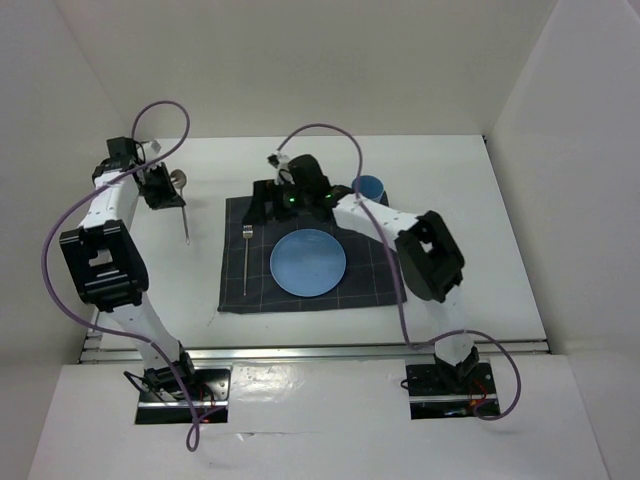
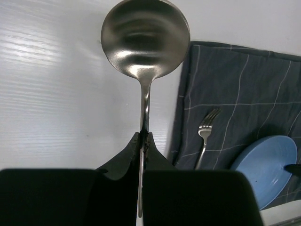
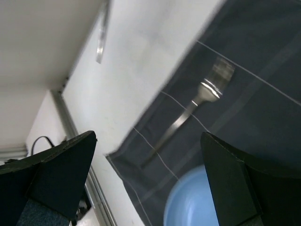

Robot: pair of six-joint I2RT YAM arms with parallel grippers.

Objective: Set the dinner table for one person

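Left of the dark grey checked cloth placemat [image 1: 370, 285], the left gripper [image 2: 145, 141] pinches the handle of a round-bowled silver metal spoon [image 2: 146, 40], the large flat white dinner table [image 1: 470, 260] spreading beneath it and around the placemat. On the placemat lie a silver metal fork [image 1: 246, 262], then a round blue plate [image 1: 308, 262]. Over the placemat's far edge the right gripper [image 3: 148, 141] hangs with fingers spread wide, empty; a blue cup [image 1: 369, 187] stands on the placemat's far right corner
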